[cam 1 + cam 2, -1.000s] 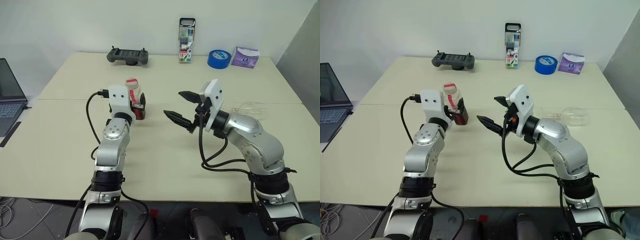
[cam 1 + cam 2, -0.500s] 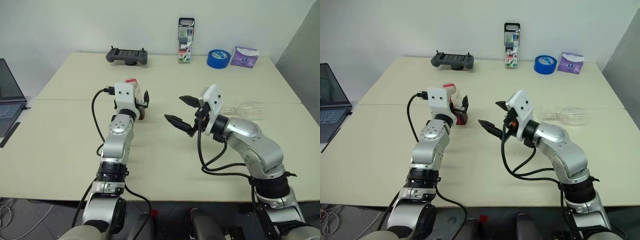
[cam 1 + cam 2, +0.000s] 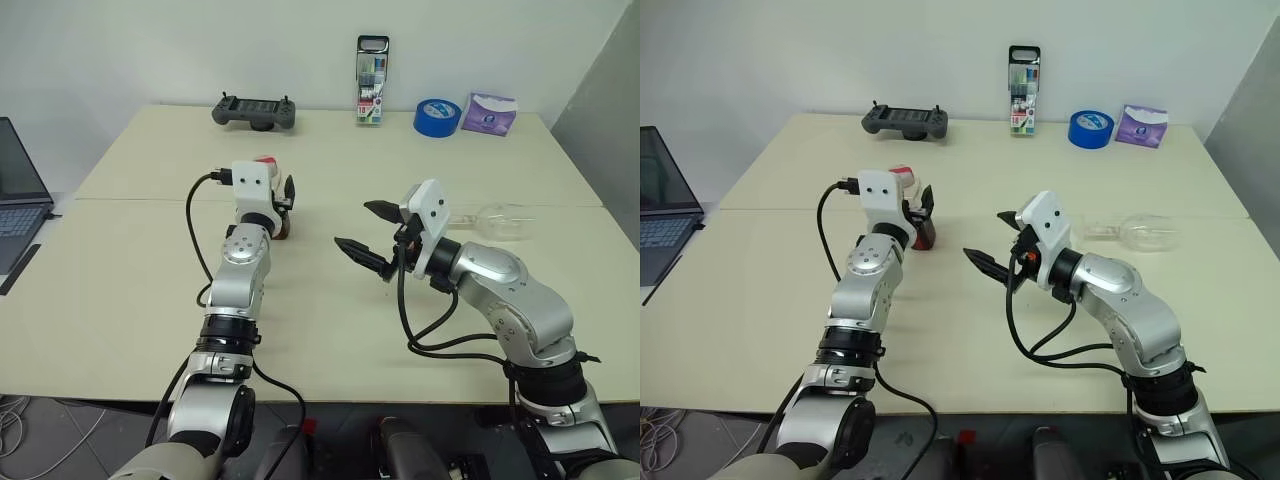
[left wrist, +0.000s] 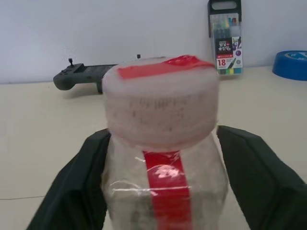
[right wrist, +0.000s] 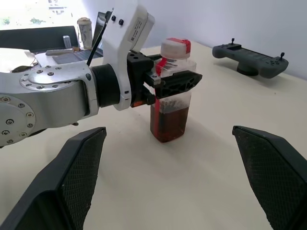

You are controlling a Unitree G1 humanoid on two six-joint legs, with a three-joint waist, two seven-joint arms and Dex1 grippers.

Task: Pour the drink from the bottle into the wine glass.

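Here the bottle [image 5: 169, 91] stands upright on the cream table [image 3: 130, 290] and serves as the landmark. Nearest the robot, to the bottle's right and a little closer, the right gripper [image 3: 365, 230] hangs above the tabletop with its two black fingers spread wide and nothing between them, pointing across toward the bottle but well apart from it. At the bottle itself, the left gripper [image 5: 165, 76] has a black finger on each side of the clear upper body, just under the cap; from the left wrist view the fingers [image 4: 76, 187] sit against both flanks of the bottle, so it is clamped on it. The drink [image 5: 168, 122], dark reddish-brown, fills the lower part of the bottle, and a red label strip runs down its front. Farther right of the bottle, beyond the right gripper, the wine glass [image 3: 498, 217] lies on its side on the table. To the bottle's left, off the table edge, sits a laptop [image 3: 18, 195]. Behind the bottle, along the far edge, stand a game controller [image 3: 254, 110], a marker pack [image 3: 372, 82], a blue tape roll [image 3: 438, 117] and a purple packet [image 3: 490, 113].
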